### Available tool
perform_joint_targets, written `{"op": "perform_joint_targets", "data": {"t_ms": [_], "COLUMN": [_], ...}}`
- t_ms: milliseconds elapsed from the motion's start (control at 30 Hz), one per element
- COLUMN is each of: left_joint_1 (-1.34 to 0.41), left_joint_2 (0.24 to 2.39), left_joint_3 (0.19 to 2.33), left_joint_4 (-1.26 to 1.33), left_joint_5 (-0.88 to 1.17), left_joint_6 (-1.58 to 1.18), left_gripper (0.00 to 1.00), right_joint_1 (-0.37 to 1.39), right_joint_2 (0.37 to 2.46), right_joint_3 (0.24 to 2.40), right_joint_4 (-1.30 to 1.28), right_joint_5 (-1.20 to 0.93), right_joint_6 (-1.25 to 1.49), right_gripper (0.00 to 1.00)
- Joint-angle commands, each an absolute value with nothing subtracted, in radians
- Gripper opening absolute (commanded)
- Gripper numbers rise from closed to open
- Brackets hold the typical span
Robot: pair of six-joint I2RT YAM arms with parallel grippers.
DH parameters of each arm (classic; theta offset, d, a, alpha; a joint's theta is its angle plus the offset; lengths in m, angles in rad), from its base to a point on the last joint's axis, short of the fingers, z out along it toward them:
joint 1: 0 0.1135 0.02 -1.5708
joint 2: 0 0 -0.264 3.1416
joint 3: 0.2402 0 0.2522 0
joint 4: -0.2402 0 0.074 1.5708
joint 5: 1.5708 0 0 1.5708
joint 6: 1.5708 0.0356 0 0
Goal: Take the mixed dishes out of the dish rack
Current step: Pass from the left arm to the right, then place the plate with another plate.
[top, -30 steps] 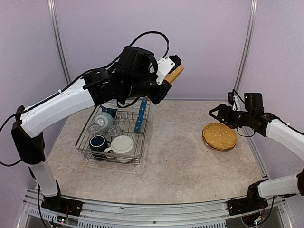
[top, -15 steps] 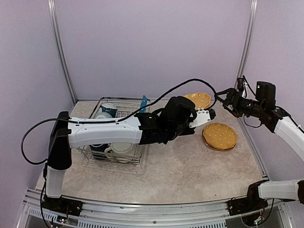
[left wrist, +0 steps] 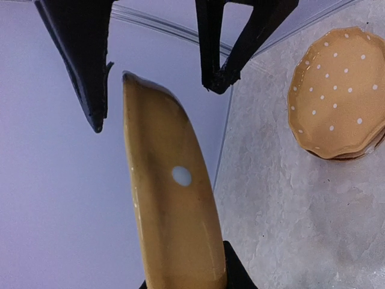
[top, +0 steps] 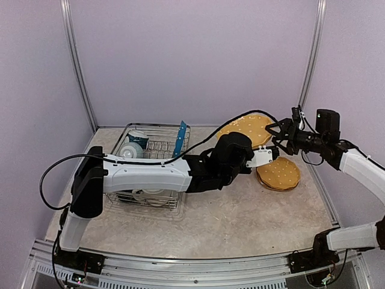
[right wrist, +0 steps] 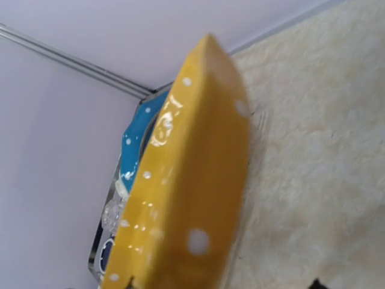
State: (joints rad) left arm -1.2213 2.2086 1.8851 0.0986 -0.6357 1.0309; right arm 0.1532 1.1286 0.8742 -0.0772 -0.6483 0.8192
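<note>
Left gripper (left wrist: 189, 278) clamps a yellow plate (left wrist: 171, 205) on edge, its rim pointing away into right gripper (top: 278, 133), whose fingers (left wrist: 84, 60) are spread either side.

- The left arm (top: 144, 174) stretches low and nearly straight out to the right.
- The left gripper (top: 272, 153) is clamped on one edge of a yellow plate (top: 246, 127).
- The right arm (top: 361, 167) bends inward.
- The right gripper (top: 278, 135) points left, its fingers (left wrist: 81, 60) spread either side of the plate's opposite rim.
</note>
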Motion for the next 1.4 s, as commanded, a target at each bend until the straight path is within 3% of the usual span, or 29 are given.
{"op": "perform_joint_targets", "data": {"t_ms": [0, 233, 333, 400, 600, 633, 733, 833, 933, 1000, 1067, 1200, 1367], "left_joint_1": [-1.235, -1.255, -1.26, -1.264, -1.273, -1.273, -1.273, -1.271, -1.265, -1.259, -1.251, -1.238, -1.186], "left_joint_2": [2.218, 2.256, 2.264, 2.264, 2.235, 2.232, 2.226, 2.207, 2.165, 2.132, 2.1, 2.021, 1.891], "left_joint_3": [1.93, 1.931, 1.927, 1.922, 1.876, 1.876, 1.885, 1.889, 1.886, 1.883, 1.876, 1.853, 1.855], "left_joint_4": [0.283, 0.299, 0.294, 0.289, 0.268, 0.261, 0.22, 0.138, 0.033, -0.052, -0.143, -0.285, -0.463], "left_joint_5": [-0.658, -0.632, -0.633, -0.641, -0.648, -0.653, -0.672, -0.675, -0.666, -0.653, -0.63, -0.537, -0.337], "left_joint_6": [1.094, 1.112, 1.113, 1.113, 1.067, 1.049, 0.994, 0.895, 0.772, 0.686, 0.595, 0.444, 0.208], "left_gripper": [0.0, 0.0, 0.0, 0.0, 0.0, 0.0, 0.01, 0.14, 0.42, 0.66, 0.81, 0.97, 0.99], "right_joint_1": [0.164, 0.164, 0.164, 0.164, 0.164, 0.164, 0.163, 0.162, 0.151, 0.136, 0.115, 0.063, -0.081], "right_joint_2": [1.157, 1.203, 1.198, 1.201, 1.22, 1.217, 1.2, 1.185, 1.175, 1.174, 1.179, 1.182, 1.147], "right_joint_3": [0.831, 0.78, 0.742, 0.717, 0.671, 0.669, 0.664, 0.654, 0.65, 0.646, 0.646, 0.648, 0.634], "right_joint_4": [-0.002, 0.099, 0.17, 0.231, 0.36, 0.365, 0.364, 0.377, 0.382, 0.393, 0.406, 0.406, 0.252], "right_joint_5": [-0.707, -0.749, -0.749, -0.755, -0.763, -0.758, -0.732, -0.707, -0.697, -0.701, -0.712, -0.737, -0.74], "right_joint_6": [0.891, 0.965, 1.013, 1.048, 1.132, 1.139, 1.143, 1.149, 1.146, 1.146, 1.144, 1.125, 0.976], "right_gripper": [0.81, 0.8, 0.72, 0.6, 0.06, 0.01, 0.0, 0.0, 0.0, 0.0, 0.0, 0.0, 0.0]}}
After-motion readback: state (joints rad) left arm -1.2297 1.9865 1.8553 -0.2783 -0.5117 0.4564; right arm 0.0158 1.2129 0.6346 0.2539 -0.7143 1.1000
